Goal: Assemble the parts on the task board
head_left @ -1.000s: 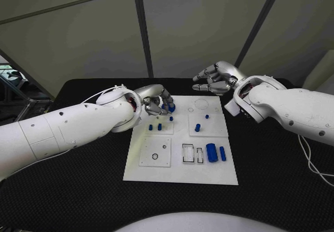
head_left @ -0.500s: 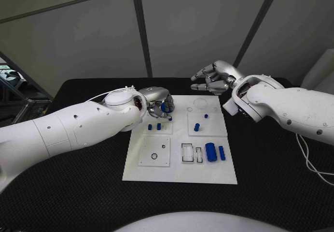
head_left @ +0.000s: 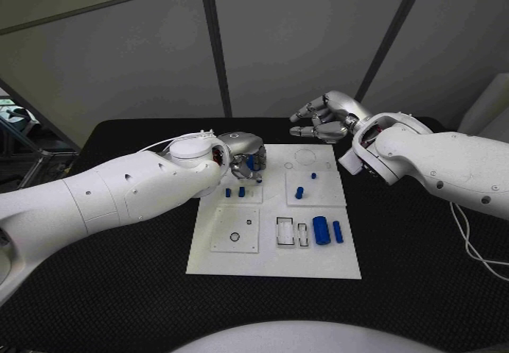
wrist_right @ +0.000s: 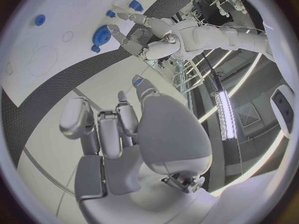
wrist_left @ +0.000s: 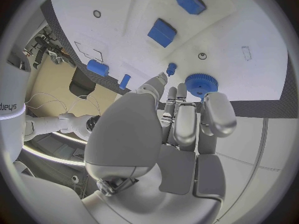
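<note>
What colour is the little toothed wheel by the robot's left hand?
Blue. The gear at the left hand's fingertips shows best in the left wrist view.

Black table (head_left: 127,294) with textured top, pale panelled wall (head_left: 127,66) behind, dark vertical seams; perhaps ceiling strip light (wrist_right: 225,115)
</note>
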Available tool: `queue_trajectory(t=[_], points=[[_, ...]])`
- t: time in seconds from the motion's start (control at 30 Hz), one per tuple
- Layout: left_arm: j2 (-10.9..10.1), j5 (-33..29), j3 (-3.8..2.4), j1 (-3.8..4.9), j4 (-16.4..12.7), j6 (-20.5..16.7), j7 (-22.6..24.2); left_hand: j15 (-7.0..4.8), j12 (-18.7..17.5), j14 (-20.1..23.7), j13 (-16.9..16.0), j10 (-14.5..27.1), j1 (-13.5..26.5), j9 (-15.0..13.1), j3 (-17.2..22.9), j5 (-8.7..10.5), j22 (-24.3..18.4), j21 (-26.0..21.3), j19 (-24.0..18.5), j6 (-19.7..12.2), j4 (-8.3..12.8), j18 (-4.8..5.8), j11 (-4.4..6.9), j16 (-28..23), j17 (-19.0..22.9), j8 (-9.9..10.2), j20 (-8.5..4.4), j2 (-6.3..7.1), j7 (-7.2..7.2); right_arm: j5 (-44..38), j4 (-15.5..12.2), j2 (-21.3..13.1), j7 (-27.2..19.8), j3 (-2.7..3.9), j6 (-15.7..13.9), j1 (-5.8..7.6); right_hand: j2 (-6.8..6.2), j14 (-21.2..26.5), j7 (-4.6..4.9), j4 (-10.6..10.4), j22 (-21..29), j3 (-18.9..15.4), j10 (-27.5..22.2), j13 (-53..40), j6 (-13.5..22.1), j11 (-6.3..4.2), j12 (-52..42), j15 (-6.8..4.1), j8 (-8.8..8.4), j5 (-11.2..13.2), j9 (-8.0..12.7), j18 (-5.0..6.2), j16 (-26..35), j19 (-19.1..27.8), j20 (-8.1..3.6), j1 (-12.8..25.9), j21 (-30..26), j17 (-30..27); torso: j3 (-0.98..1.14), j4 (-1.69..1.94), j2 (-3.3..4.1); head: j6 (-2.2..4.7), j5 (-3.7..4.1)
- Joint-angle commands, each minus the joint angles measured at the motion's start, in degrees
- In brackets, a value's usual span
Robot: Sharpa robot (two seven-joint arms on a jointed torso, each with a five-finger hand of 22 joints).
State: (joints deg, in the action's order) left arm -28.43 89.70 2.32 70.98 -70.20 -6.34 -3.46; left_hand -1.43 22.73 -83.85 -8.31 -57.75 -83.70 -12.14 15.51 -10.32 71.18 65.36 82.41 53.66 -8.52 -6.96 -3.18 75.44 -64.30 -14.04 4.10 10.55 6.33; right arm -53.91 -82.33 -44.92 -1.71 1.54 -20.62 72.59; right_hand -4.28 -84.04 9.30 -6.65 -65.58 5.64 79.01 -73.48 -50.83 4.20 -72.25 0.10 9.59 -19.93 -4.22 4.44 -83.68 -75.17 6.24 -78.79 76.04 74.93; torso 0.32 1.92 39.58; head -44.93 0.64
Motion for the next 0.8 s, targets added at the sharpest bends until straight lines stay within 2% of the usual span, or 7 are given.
queue_trajectory(t=[0.03, 0.47, 0.8], points=[[0.5, 1.16, -0.01, 0.0, 0.5, 1.72, -0.39, -0.4, -0.33, -0.58, 0.13, -0.66, 0.14, 0.08, 0.44, 0.26, 0.17, 0.35, 0.5, 0.47, -0.05, 1.7, 0.04, 0.06, 0.18, 0.33, -0.1, 0.01, 0.01, -0.18, -0.16, 0.08, -0.4, 0.03, 0.05, 0.09, 0.32, -3.49, -0.08, -0.23, -0.06, 0.17, -0.22, -0.07, 0.18, -0.16, 0.19, -0.38, 0.25, -0.48, 0.1, 0.69, 0.19, 0.02, -0.26, 0.01, -0.33, 4.26, -0.01, 0.02, -0.01, -0.09, 0.01], [1.82, 0.67, 0.02, -0.1, 1.94, 4.4, -0.89, -0.38, -0.77, -0.61, 0.54, -1.98, -0.1, 0.29, 1.12, 0.24, 0.49, 0.58, 0.57, 1.43, 0.22, 1.78, 0.26, -0.11, 0.78, 0.44, -0.17, -0.28, -0.16, -0.31, -0.19, 0.12, -0.32, 0.03, 0.09, 0.1, 0.32, -3.49, -0.08, -0.23, -0.06, 0.17, -0.22, -0.07, 0.18, -0.16, 0.19, -0.38, 0.25, -0.48, 0.1, 0.69, 0.19, 0.02, -0.26, 0.01, -0.33, 4.26, -0.02, 0.05, -0.05, -0.34, 0.13], [2.5, 0.66, 0.02, -0.57, 2.47, 4.75, -1.31, -0.51, -1.27, -0.7, 0.89, -3.68, -0.91, 0.54, 2.75, 0.19, 0.9, 0.86, 0.64, 2.66, 1.0, 1.85, 0.54, 0.03, 1.02, 0.6, -0.29, -0.75, -0.26, -0.34, -0.13, 0.24, -0.26, 0.03, 0.29, 0.1, 0.32, -3.49, -0.08, -0.23, -0.06, 0.17, -0.22, -0.07, 0.18, -0.16, 0.19, -0.38, 0.25, -0.48, 0.1, 0.69, 0.19, 0.02, -0.26, 0.01, -0.33, 4.26, -0.01, 0.04, -0.06, -0.46, 0.16]])
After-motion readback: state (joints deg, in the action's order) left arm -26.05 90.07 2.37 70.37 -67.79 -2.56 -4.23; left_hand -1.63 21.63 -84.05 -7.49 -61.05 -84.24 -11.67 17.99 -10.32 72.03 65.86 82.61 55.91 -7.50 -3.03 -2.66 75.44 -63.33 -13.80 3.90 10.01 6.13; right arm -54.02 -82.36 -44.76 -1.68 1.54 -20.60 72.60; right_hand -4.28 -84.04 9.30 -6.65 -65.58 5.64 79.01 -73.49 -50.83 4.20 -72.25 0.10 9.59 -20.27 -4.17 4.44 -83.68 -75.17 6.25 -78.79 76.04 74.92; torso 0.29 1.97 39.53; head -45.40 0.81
